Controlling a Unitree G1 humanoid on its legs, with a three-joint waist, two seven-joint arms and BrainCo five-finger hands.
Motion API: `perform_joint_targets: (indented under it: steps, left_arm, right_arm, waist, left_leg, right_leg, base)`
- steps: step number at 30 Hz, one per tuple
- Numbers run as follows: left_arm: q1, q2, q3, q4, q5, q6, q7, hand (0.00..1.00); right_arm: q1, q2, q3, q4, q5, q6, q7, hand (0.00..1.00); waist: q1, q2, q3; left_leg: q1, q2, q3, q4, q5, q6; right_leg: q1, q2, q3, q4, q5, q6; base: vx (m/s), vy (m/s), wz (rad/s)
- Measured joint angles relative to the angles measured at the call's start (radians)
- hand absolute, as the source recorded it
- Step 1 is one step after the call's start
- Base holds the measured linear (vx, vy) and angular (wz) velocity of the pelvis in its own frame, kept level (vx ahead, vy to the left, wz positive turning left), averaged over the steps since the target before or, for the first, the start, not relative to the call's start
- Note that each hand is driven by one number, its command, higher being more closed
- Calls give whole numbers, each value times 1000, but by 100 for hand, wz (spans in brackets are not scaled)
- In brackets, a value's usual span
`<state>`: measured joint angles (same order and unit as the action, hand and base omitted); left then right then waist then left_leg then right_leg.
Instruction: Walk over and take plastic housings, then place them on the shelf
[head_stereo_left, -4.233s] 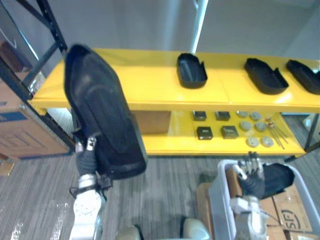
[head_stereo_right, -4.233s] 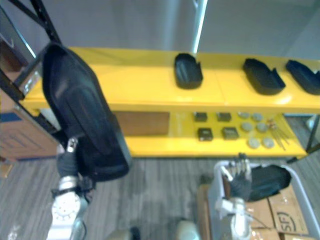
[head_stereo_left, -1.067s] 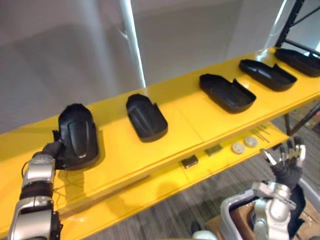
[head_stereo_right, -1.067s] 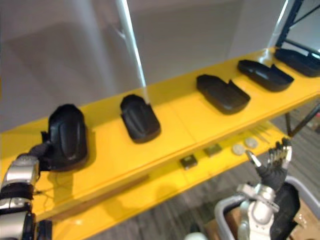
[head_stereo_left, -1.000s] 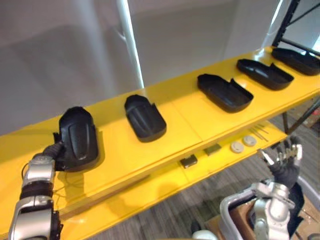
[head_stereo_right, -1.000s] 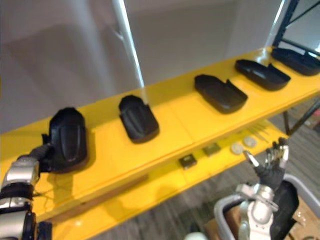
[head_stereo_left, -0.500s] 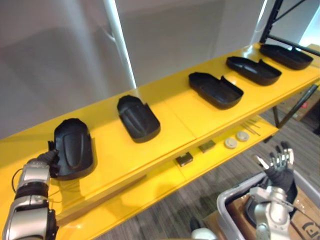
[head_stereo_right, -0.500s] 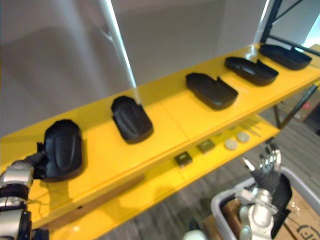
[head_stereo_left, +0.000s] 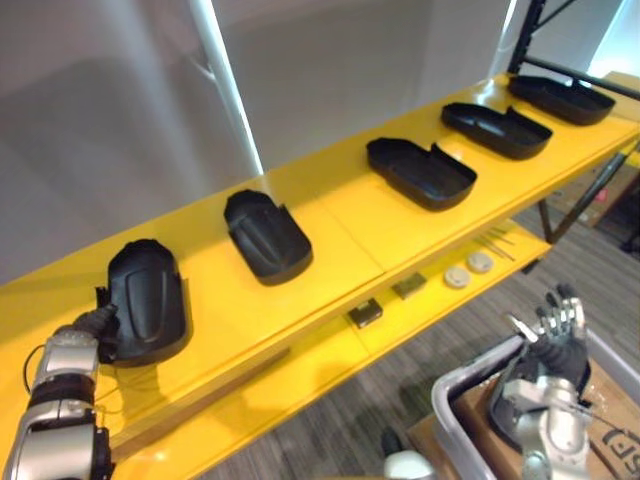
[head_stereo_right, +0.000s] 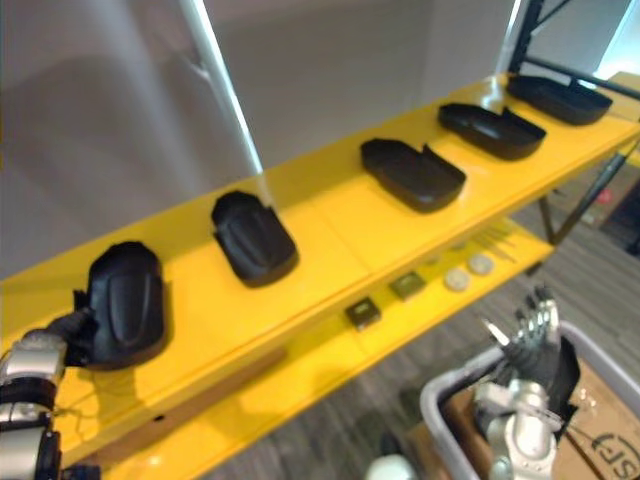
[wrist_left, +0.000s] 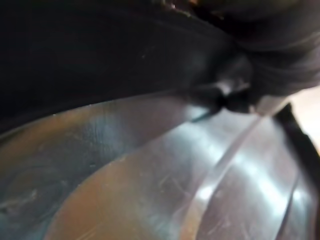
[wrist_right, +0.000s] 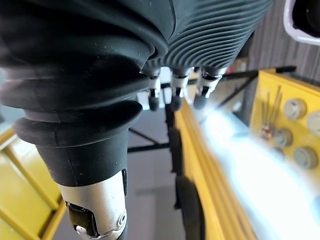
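Note:
A black plastic housing (head_stereo_left: 148, 310) lies flat on the yellow top shelf (head_stereo_left: 340, 235), at the left end of a row. My left hand (head_stereo_left: 93, 326) rests against its near end; the left wrist view shows its glossy surface (wrist_left: 150, 180) from very close. Several more black housings lie further right: one (head_stereo_left: 265, 235), another (head_stereo_left: 420, 172), and two more towards the far right (head_stereo_left: 495, 130). My right hand (head_stereo_left: 556, 335) hangs low at the right, open, fingers (wrist_right: 172, 95) straight, holding nothing, above a dark housing (head_stereo_right: 566, 372) in a grey bin (head_stereo_left: 462, 385).
The lower yellow shelf (head_stereo_left: 300, 370) carries small black blocks (head_stereo_left: 367, 314), round discs (head_stereo_left: 468, 270) and thin rods. A cardboard box (head_stereo_left: 612, 448) sits in the bin. A dark rack upright (head_stereo_left: 528, 22) stands at the far right; a grey wall lies behind the shelf.
About four seconds ago my left hand held the housing upright before the shelf; it lies on the shelf now. Over the last second the view has swung and the left hand sits slightly lower.

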<state>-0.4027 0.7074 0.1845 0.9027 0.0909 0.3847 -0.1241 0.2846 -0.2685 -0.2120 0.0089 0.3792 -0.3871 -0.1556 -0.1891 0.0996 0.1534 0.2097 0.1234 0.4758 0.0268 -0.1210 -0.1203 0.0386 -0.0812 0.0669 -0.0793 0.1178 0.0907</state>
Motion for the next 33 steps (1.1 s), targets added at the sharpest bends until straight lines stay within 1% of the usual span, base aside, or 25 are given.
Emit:
perform_joint_targets:
  steps: [1, 2, 9, 13, 14, 15, 16, 17, 18, 19, 20, 23, 25, 26, 28, 29, 30, 31, 32, 33]
  left_arm:
    - [4, 0, 0, 0, -4, -2, 1, 100]
    - [9, 0, 0, 0, -5, -7, 6, 0]
    - [21, -4, 0, 1, -18, 2, 53, 0]
    - [21, -7, 0, 3, -87, 17, 105, 0]
    - [21, -8, 0, 3, -103, 23, 125, 0]
    - [21, -8, 0, 3, -142, 33, 154, 0]
    - [21, -8, 1, 4, -164, 33, 169, 0]
    - [21, -11, 2, 4, -174, 32, 199, 0]
    - [21, -12, 4, 4, -175, 30, 212, 0]
    - [19, -13, 11, 4, -199, 22, 268, 0]
    - [15, -13, 16, 4, -203, 21, 283, 0]
    - [-37, -4, 68, 4, -214, -14, 379, 0]
    - [-128, 37, 81, -5, -242, -61, 462, 0]
    - [-150, 54, 81, -15, -242, -72, 476, 0]
    - [-227, 128, 76, -91, -243, -127, 511, 0]
    - [-246, 146, 73, -111, -243, -138, 518, 0]
    - [-278, 179, 63, -144, -248, -172, 535, 0]
    - [-298, 210, 47, -183, -250, -201, 541, 0]
    - [-305, 223, 38, -202, -253, -211, 539, 0]
    - [-306, 238, 32, -244, -271, -236, 537, 0]
  right_arm:
    - [0, -2, 0, -1, 0, 0, 4, 0]
    - [0, -2, 0, -2, 0, 0, 5, 0]
    - [3, -10, -1, -2, 0, 3, 16, 0]
    - [4, -10, -2, -2, 1, 3, 25, 0]
    - [4, -10, -2, -2, 2, 3, 27, 0]
    - [4, -10, -2, -2, 6, 3, 30, 0]
    - [4, -10, -2, -2, 12, 3, 34, 0]
    - [5, -10, -2, -2, 20, 3, 47, 0]
    - [4, -10, -2, -2, 21, 3, 50, 0]
    - [4, -10, -1, -2, 33, 2, 55, 0]
    - [5, -10, -1, -1, 40, 2, 55, 0]
    - [5, -10, 12, 3, 40, -2, 67, 0]
    - [4, -10, 52, 8, 41, -16, 69, 0]
    - [3, -10, 65, 8, 41, -24, 70, 0]
    - [3, -9, 103, 11, 42, -32, 74, 0]
    - [2, -9, 111, 15, 44, -32, 73, 0]
    - [-1, -8, 120, 27, 53, -32, 74, 0]
    - [-4, -7, 125, 43, 61, -34, 73, 0]
    - [-5, -6, 127, 49, 61, -34, 72, 0]
    - [-5, -5, 133, 52, 61, -34, 68, 0]
  waist:
    - [-2, 0, 0]
    - [-3, 0, 0]
    - [-10, 8, 17]
    - [-15, 12, 18]
    - [-16, 12, 18]
    - [-16, 12, 18]
    - [-16, 12, 18]
    - [-16, 12, 18]
    - [-16, 12, 18]
    - [-16, 12, 18]
    - [-16, 12, 18]
    - [-13, 9, 17]
    - [-12, 6, 16]
    - [-9, 6, 15]
    - [1, 6, 15]
    - [3, 6, 15]
    - [6, 6, 15]
    - [10, 6, 14]
    - [12, 6, 14]
    - [13, 7, 13]
  left_leg:
    - [0, 0, 0, 0, 0, 0]
    - [0, 0, 0, 0, 0, 0]
    - [0, -2, 0, 0, 0, 0]
    - [0, -1, -1, 0, 0, 0]
    - [0, -2, -1, 0, 0, 0]
    - [0, -2, -2, -1, 0, 0]
    - [0, -2, -2, -1, 0, 0]
    - [0, -2, -2, -1, 0, 0]
    - [0, -2, -3, -1, 0, 0]
    - [0, -2, -4, -1, 0, 0]
    - [0, -2, -4, -1, 0, 0]
    - [0, -2, -10, 0, 1, 1]
    - [0, -2, -27, 1, 3, 3]
    - [0, -2, -27, 2, 3, 3]
    - [0, -2, -28, 1, 4, 3]
    - [0, -2, -28, 1, 4, 3]
    - [0, -2, -30, 0, 5, 4]
    - [0, -2, -31, 0, 5, 4]
    - [0, -2, -34, -1, 6, 4]
    - [0, -2, -44, -3, 8, 4]
  right_leg:
    - [0, 0, 0, 0, 0, 0]
    - [0, 0, 0, 0, 0, 0]
    - [0, -1, 1, 0, 0, 0]
    - [0, -1, 1, 0, 0, 0]
    - [0, -1, 1, 0, 0, 0]
    - [1, -2, 0, 0, 0, 0]
    - [1, -2, 0, 0, 0, 0]
    - [1, -2, 0, 0, 0, 0]
    - [1, -2, -1, 0, 0, 0]
    - [1, -2, -1, 0, 0, 0]
    - [2, -2, -2, 0, 0, 0]
    - [6, -3, -5, 0, 0, 0]
    - [16, -5, -14, 0, 0, -1]
    - [16, -5, -14, 0, 0, -1]
    - [17, -5, -15, 0, -1, -1]
    - [17, -5, -16, 0, -1, -1]
    - [18, -6, -18, 0, -1, -1]
    - [20, -6, -24, 0, -1, -1]
    - [22, -7, -28, 0, -1, -2]
    - [27, -8, -38, 0, -2, -3]
  base:
    - [-16, -33, 1]
    - [0, 0, 0]
    - [-21, -24, 0]
    - [-16, -25, 0]
    - [0, 0, 0]
    - [0, 0, 0]
    - [0, 0, 0]
    - [0, 0, 0]
    - [0, 0, 0]
    - [0, 0, 0]
    - [0, 0, 0]
    - [0, 0, 6]
    - [-9, -15, 15]
    - [-22, -30, 7]
    - [-22, -30, 1]
    - [-20, -35, 3]
    - [-17, -34, 5]
    - [-16, -35, 6]
    - [-11, -32, 14]
    - [-11, -34, 22]
